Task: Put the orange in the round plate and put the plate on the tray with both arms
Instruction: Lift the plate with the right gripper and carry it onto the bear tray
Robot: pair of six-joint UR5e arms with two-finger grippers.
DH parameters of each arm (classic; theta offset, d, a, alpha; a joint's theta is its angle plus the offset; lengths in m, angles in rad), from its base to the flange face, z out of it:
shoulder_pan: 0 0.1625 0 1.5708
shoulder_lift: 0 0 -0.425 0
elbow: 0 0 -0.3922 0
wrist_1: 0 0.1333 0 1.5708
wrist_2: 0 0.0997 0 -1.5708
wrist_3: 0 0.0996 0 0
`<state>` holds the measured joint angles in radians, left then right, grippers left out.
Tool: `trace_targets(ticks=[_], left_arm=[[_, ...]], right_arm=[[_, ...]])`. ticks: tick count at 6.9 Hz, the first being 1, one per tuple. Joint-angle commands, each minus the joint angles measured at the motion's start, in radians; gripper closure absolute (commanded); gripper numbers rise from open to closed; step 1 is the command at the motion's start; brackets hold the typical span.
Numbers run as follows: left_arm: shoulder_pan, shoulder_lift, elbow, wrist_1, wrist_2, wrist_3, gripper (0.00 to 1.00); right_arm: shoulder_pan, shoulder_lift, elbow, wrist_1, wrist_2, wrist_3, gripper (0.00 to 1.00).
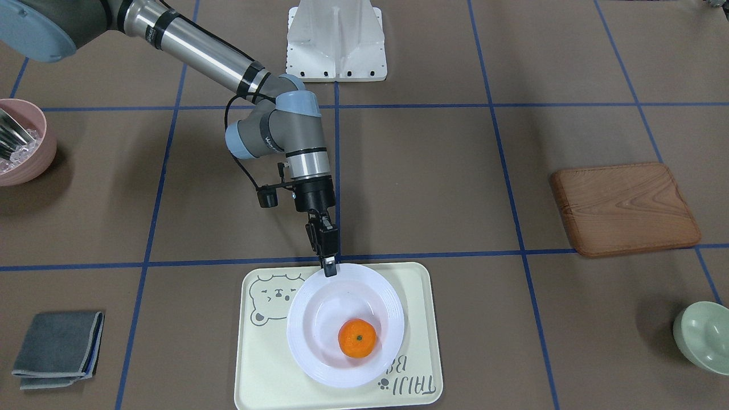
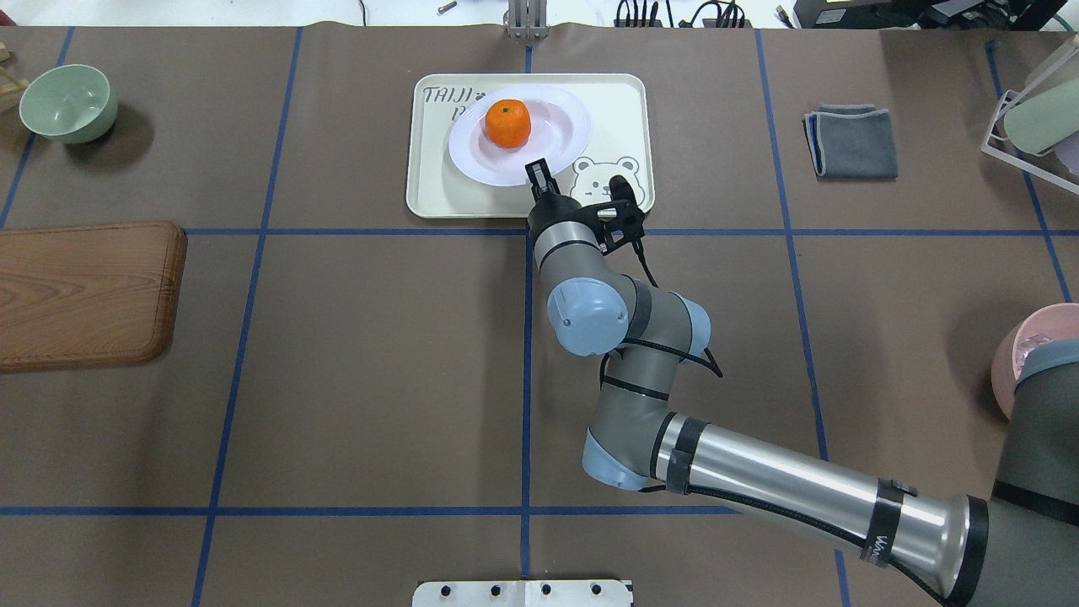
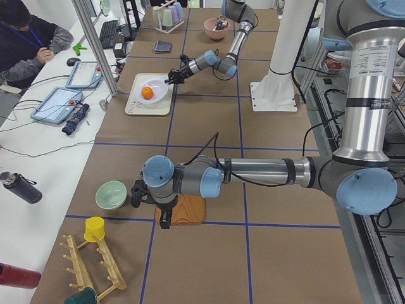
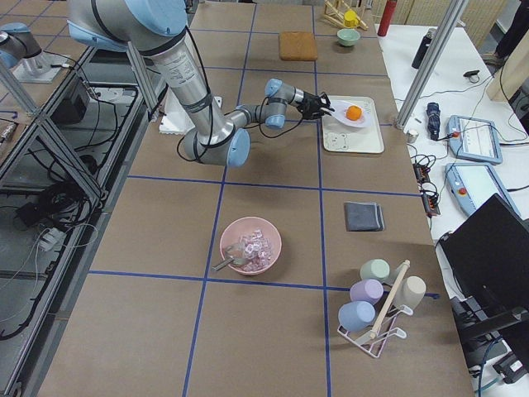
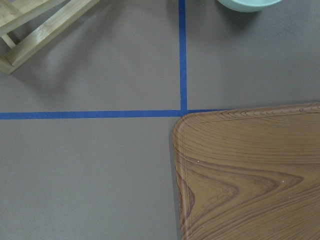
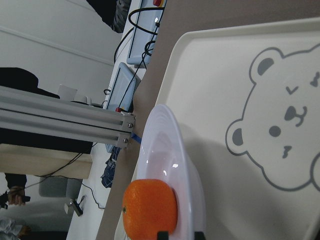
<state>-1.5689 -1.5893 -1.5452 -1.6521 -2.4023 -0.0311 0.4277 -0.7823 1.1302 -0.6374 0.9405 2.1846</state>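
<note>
The orange (image 1: 357,338) lies in the white round plate (image 1: 393,319), and the plate is over the cream bear tray (image 1: 256,370). My right gripper (image 1: 330,269) is shut on the plate's rim at the edge nearest the robot. In the right wrist view the plate (image 6: 165,135) tilts with a shadow under it on the tray (image 6: 225,65), and the orange (image 6: 150,207) sits by the pinched rim. My left gripper (image 3: 166,218) shows only in the exterior left view, high over the corner of the wooden board (image 3: 190,212). I cannot tell whether it is open or shut.
A brown wooden board (image 2: 80,291) and a pale green bowl (image 2: 67,101) are on the robot's left. A folded grey cloth (image 2: 851,139) and a pink bowl (image 1: 20,142) are on its right. A person (image 3: 25,44) sits beyond the table's far side.
</note>
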Motion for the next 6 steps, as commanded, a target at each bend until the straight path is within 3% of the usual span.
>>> trace_targets(ticks=[1, 3, 6], left_arm=[[0.0, 0.0, 0.0, 0.0, -0.001, -0.001, 0.02], [0.001, 0.0, 0.0, 0.001, 0.0, -0.001, 0.02], [-0.002, 0.002, -0.001, 0.0, 0.002, -0.001, 0.02]], right_arm=[[-0.004, -0.156, 0.194, -0.007, 0.166, -0.379, 0.0], [0.086, -0.17, 0.265, -0.32, 0.388, -0.648, 0.0], [0.311, -0.256, 0.374, -0.613, 0.741, -1.175, 0.0]])
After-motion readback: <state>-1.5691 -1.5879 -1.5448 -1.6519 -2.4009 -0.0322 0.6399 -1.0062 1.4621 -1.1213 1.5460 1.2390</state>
